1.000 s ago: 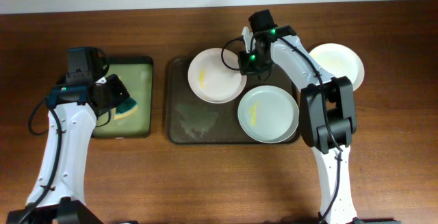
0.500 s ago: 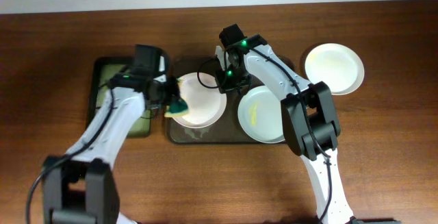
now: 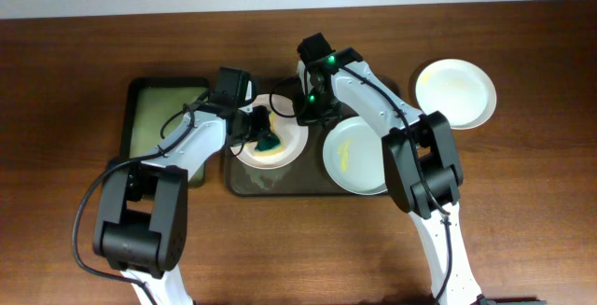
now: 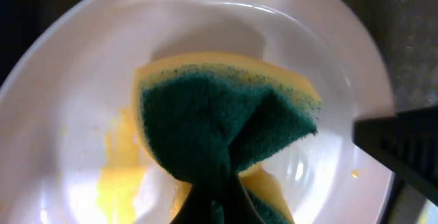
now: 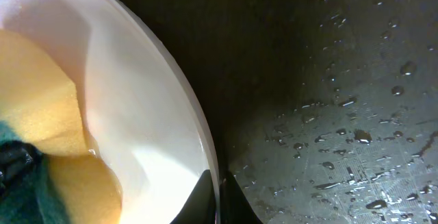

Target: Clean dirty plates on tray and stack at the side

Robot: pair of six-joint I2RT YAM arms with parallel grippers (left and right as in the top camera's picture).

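Note:
A white plate (image 3: 280, 137) lies on the left half of the dark brown tray (image 3: 244, 179). My left gripper (image 3: 264, 139) is shut on a green and yellow sponge (image 4: 226, 125) and presses it onto this plate (image 4: 89, 101), next to a yellow smear (image 4: 120, 176). My right gripper (image 3: 309, 111) is shut on the plate's right rim (image 5: 205, 148). A second white plate (image 3: 359, 154) with a yellow smear lies on the tray's right half. A third white plate (image 3: 455, 91) lies on the table to the right of the tray.
A smaller black-rimmed tray with green inside (image 3: 168, 118) sits left of the brown tray. The brown tray's floor is wet with droplets (image 5: 342, 114). The wooden table (image 3: 298, 249) stretches in front.
My left gripper moved right with the sponge from the plate's left edge onto its middle. The right gripper stayed at the plate's rim.

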